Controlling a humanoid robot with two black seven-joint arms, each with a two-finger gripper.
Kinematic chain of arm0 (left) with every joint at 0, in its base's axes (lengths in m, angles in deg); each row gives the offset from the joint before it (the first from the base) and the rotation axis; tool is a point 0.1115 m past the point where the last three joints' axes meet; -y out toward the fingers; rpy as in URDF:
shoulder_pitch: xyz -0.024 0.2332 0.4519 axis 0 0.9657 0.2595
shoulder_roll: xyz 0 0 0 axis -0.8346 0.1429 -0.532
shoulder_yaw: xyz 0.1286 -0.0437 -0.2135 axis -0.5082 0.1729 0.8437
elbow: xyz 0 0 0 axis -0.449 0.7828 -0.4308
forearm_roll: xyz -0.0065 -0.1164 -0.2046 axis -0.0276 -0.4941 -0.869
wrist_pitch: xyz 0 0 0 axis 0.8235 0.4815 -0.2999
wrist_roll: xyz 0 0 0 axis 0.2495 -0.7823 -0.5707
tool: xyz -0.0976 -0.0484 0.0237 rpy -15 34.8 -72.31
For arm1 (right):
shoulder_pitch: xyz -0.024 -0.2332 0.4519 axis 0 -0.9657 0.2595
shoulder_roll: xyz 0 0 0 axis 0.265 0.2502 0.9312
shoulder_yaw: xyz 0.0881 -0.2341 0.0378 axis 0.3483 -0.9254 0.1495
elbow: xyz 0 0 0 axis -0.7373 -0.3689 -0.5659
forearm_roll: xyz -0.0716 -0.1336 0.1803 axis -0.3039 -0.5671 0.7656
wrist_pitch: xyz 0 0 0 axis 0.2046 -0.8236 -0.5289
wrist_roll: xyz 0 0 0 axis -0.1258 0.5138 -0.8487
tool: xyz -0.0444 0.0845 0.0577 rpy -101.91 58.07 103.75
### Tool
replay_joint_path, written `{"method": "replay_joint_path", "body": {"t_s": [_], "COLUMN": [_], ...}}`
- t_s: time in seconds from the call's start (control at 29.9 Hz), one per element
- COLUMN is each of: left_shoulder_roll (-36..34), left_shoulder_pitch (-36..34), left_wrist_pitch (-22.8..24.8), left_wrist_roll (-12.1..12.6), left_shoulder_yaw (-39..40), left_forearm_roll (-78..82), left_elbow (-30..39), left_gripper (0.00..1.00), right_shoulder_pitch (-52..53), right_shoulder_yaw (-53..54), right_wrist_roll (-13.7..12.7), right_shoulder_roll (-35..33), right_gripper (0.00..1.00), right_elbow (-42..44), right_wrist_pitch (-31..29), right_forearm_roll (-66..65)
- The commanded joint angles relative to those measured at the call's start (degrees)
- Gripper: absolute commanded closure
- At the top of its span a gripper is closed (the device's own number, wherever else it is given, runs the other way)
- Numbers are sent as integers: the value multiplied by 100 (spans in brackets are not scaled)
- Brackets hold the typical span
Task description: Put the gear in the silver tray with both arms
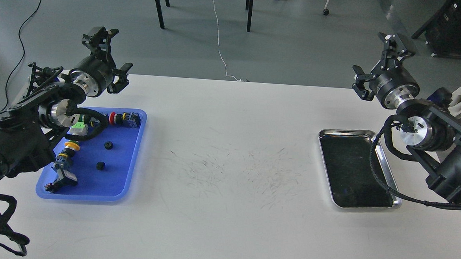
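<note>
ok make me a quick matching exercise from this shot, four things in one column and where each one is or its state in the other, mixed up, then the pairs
Things:
1. silver tray
2. blue tray
3. left gripper
4. red-capped button

Place or state:
A. at the far end of the blue tray
B. on the table's right side, nothing lying in it
C. open, raised above the table's far left corner
D. on the table's left side, holding small parts

Pairs: 1-B, 2-D, 3-C, 4-A
</note>
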Motion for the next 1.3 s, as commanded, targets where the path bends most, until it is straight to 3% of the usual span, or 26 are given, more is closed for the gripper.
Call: {"method": "replay_joint_path", "body": {"t_s": [0.0,1.27], "left_shoulder_roll": [-9,-9], "left_shoulder_pitch": [1,10], "left_wrist_pitch": [17,123], "left_wrist_roll": [-18,44], "left_shoulder_yaw": [-3,23], "left_forearm_roll": [0,-8], "left_elbow": [5,-21], "left_gripper": [1,1], "right_shoulder_pitch": [0,0], "right_shoulder_yaw": [0,70], "right_wrist_roll": [-2,7], "right_shoulder_roll": [-4,49], "right_gripper": [1,1], "right_elbow": [-8,9], "right_wrist_pitch": [0,61], "right_forearm_roll": [3,3]}}
